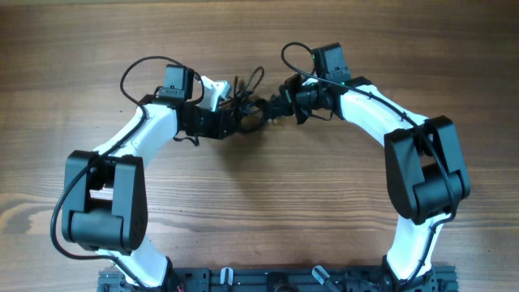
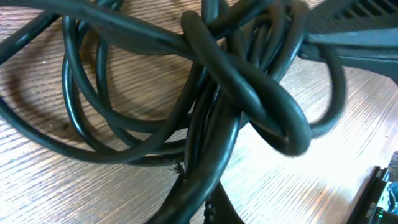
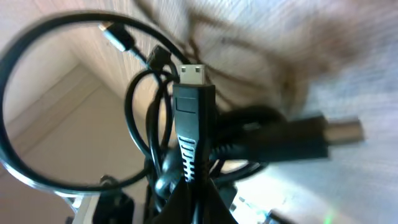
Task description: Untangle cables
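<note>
Overhead, cables (image 1: pixel 250 96) knotted between left pincer (image 1: pixel 235 116) and right pincer (image 1: pixel 277 105), each clamped shut on the clump.

Blurry plug (image 3: pixel 339 133); cables (image 2: pixel 242 93) edge-cropped.

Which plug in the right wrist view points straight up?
The ribbed black plug at centre, silver tip up. The blurred plug beside it points right; the small plug at upper left slants away.

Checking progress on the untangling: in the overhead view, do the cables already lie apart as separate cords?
No, the cables form one tangled clump of overlapping loops on the wooden table.
</note>
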`<state>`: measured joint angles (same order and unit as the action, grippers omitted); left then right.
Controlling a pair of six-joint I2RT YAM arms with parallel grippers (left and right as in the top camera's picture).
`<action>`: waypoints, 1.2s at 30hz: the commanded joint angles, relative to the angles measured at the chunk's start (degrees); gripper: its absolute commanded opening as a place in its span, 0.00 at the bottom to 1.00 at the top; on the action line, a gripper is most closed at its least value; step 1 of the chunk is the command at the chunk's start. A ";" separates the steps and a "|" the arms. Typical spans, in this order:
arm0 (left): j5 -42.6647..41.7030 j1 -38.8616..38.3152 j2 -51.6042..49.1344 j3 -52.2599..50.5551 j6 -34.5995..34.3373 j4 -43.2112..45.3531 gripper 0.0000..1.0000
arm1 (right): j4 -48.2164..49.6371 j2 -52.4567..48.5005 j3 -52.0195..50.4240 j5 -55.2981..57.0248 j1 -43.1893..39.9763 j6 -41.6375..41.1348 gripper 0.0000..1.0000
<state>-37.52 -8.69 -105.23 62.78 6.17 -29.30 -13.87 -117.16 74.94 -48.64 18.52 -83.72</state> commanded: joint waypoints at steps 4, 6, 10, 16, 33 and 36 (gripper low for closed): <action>0.13 -0.26 -0.55 -0.96 0.68 1.27 0.04 | 3.45 -0.48 0.37 -9.33 0.98 -6.36 0.04; 0.11 -0.26 -0.55 -0.96 0.68 1.70 0.04 | 4.42 -0.48 0.37 -9.29 1.18 -6.32 0.04; 0.11 -0.26 -0.55 -0.96 0.63 2.12 0.04 | 5.01 -0.48 0.37 -5.31 2.23 -5.27 0.04; 0.11 -0.26 -0.55 -0.96 -1.38 2.23 0.04 | 0.98 0.42 0.37 1.75 2.86 1.40 0.04; 0.13 -0.26 -0.55 -0.96 -5.40 3.41 0.04 | -6.99 11.54 0.37 33.11 8.72 11.39 0.05; 0.11 -0.26 -0.55 -0.96 -5.40 3.39 0.04 | -6.73 11.21 0.37 40.92 12.07 8.04 0.04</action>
<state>-37.34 -8.69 -105.23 62.28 1.21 -26.11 -20.75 -105.47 74.94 -16.93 27.42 -72.82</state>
